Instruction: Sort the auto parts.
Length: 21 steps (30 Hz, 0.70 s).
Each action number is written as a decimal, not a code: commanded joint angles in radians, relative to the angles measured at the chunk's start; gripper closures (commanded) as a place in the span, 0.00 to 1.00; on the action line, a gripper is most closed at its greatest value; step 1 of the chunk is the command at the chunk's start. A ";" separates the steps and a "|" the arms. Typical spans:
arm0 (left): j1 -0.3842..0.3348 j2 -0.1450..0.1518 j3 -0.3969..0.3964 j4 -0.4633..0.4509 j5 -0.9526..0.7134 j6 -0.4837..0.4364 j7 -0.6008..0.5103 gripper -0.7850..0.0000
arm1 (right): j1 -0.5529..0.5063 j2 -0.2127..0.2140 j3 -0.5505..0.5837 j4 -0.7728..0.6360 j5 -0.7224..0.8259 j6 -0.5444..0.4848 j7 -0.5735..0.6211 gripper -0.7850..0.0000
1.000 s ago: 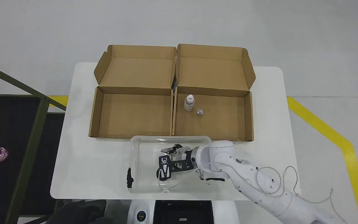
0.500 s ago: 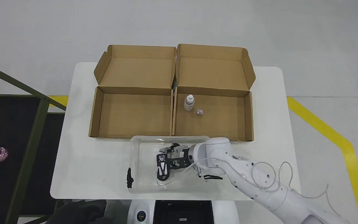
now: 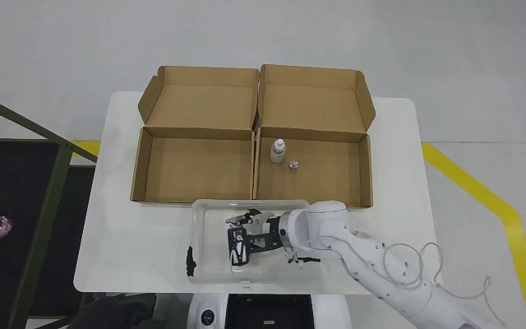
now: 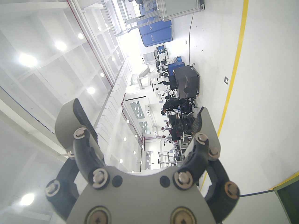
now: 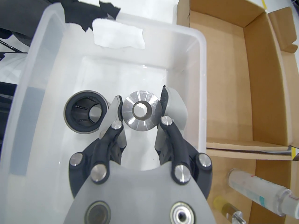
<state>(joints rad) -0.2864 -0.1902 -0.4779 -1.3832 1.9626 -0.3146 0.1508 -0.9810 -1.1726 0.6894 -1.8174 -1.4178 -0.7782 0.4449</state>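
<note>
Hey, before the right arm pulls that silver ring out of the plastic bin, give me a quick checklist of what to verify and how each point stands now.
1. Grip: the right pincer has a pad against each side of the silver ring: ok.
2. Neighbour: the black bearing lies apart from the ring, with one finger between them: ok.
3. Ring lifted off the floor of the clear bin: cannot tell.
4. Drop-off: the cardboard box behind the bin is open, with bare floor beside the small bottle: ok.
5. Left pincer open, holding nothing, aimed into the room: ok.
</note>
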 commanded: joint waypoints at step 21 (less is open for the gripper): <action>0.000 0.000 0.000 0.000 0.000 0.000 0.000 0.00 | 0.015 0.008 0.112 -0.150 -0.010 0.014 -0.099 1.00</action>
<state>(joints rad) -0.2864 -0.1902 -0.4779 -1.3832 1.9626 -0.3146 0.1508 -0.9701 -1.1638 0.7986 -1.9687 -1.4312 -0.7652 0.3472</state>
